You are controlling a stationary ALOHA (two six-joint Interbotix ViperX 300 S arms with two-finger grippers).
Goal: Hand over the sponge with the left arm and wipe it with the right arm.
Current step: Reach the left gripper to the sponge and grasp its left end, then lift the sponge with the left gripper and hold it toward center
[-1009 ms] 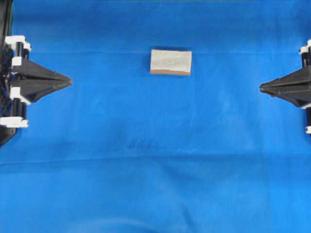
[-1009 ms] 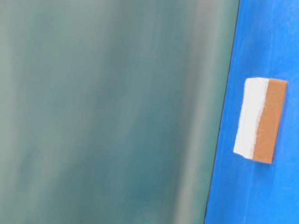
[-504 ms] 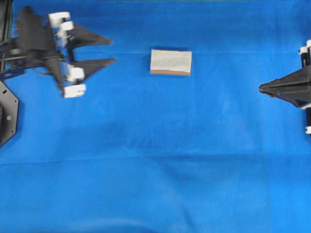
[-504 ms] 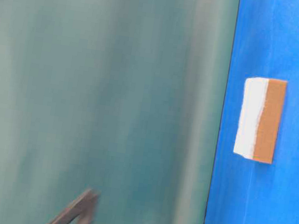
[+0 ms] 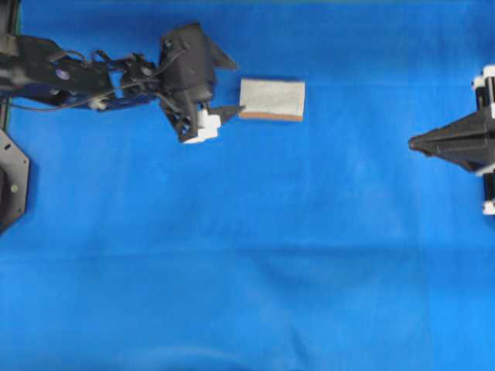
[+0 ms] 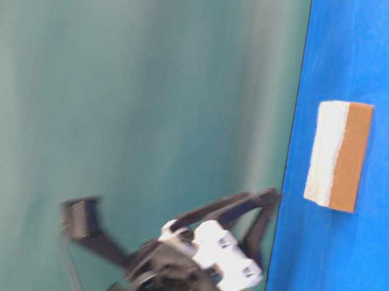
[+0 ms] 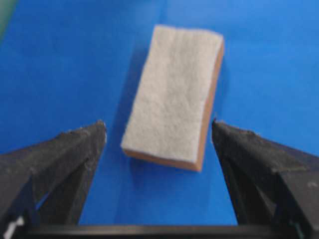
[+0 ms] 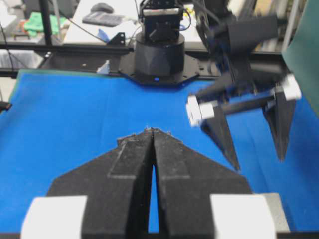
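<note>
So the right claw (image 5: 412,142) is half cut off at the 3 o'clock edge overhead, fingers pressed together. Table-level view is blurry on the left claw (image 5: 232,87), but it's spread wide, not touching the sponge (image 5: 271,99). Sponge lies flat on the blue bench (image 5: 247,270) around 12 o'clock: pale grey scouring top, thin orange-brown layer.

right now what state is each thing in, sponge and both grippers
sponge: flat on the blue cloth, pale scouring side up, not gripped
left gripper: open, one finger on each side of the sponge's near end, neither touching it
right gripper: shut, empty, at the right edge of the overhead view, far from the sponge
</note>
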